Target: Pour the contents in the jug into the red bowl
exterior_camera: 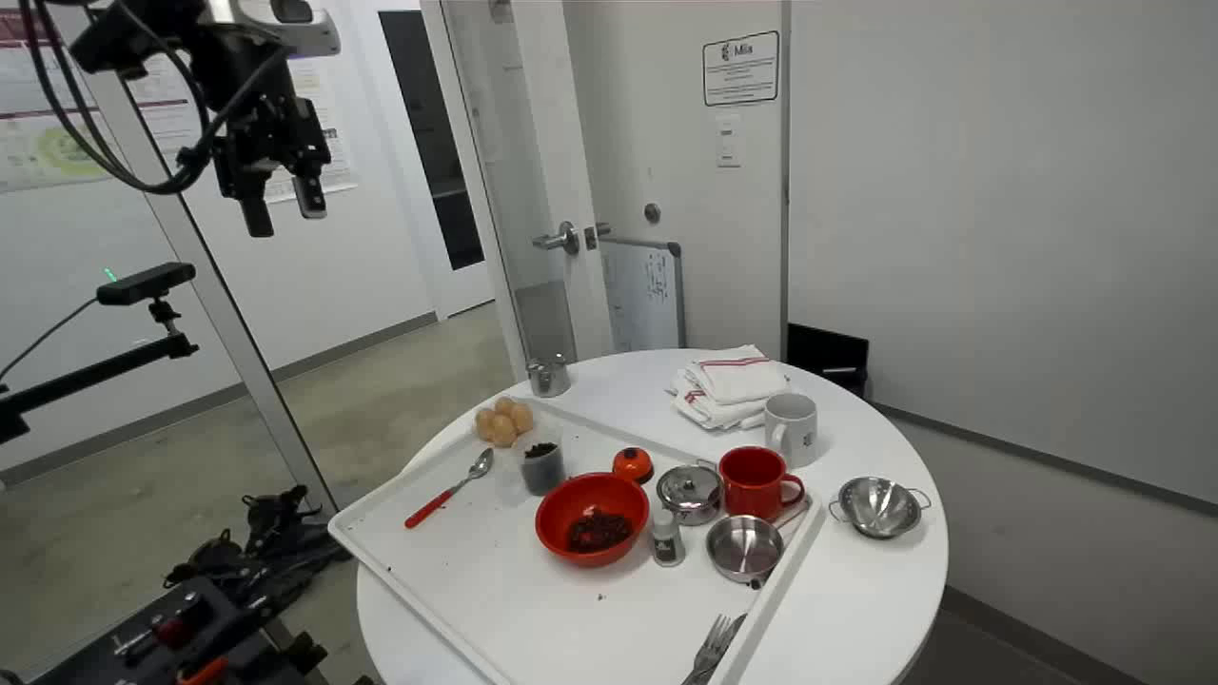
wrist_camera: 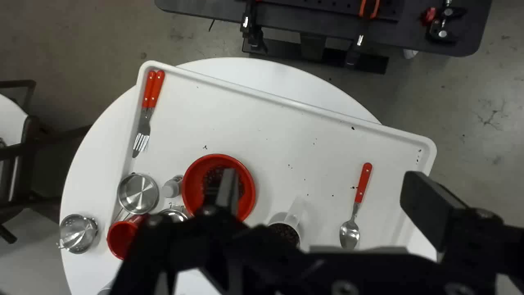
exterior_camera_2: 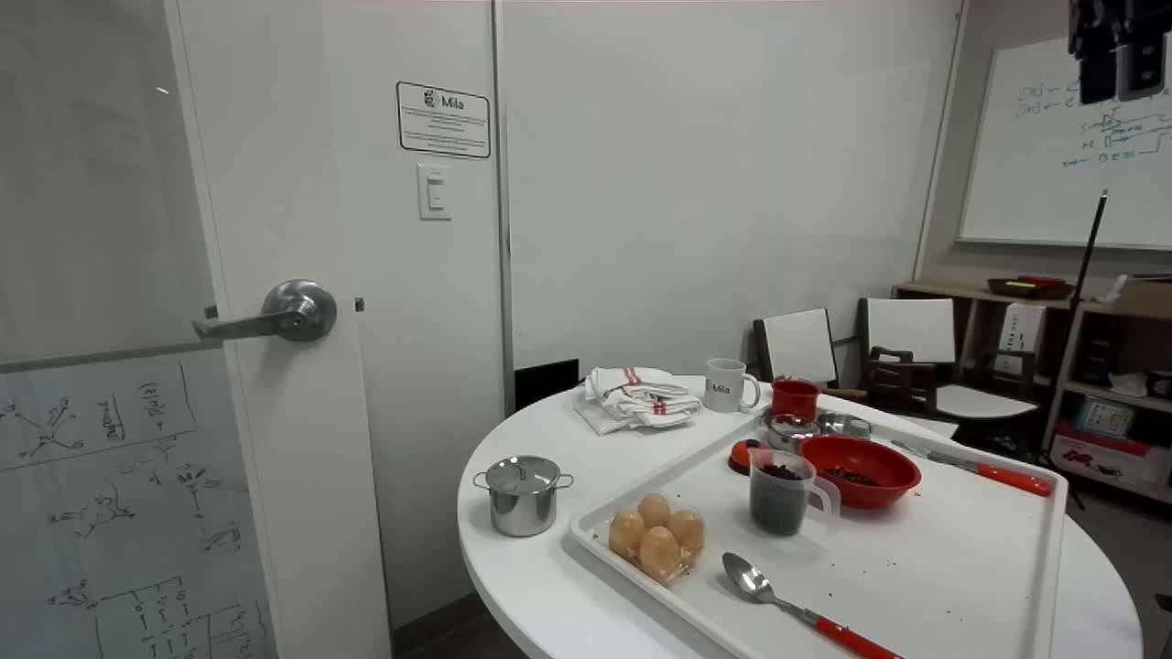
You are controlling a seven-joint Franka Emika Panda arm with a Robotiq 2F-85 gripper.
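bowl (exterior_camera: 585, 494): on the tray (exterior_camera: 504, 576), dark bits (exterior_camera: 599, 533) sitting in it
jug (exterior_camera_2: 780, 501): upright just beside the bowl, not touching it, more dark bits inside
pincer (exterior_camera: 285, 217): gaping, fingers (exterior_camera: 255, 205) spread wide, way up higher than the bowl
jug vs pincer: well below and well apart; wrist view has the jug between the fingers, partly hidden
spoon (wrist_camera: 349, 234): jug's side of the bowl, farther out

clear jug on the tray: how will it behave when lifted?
The jug looks stiff, standing straight-sided without sagging. Dark bits fill most of it, so they could spill if it tips. Its handle juts from one side, so lifting there may make it tilt.
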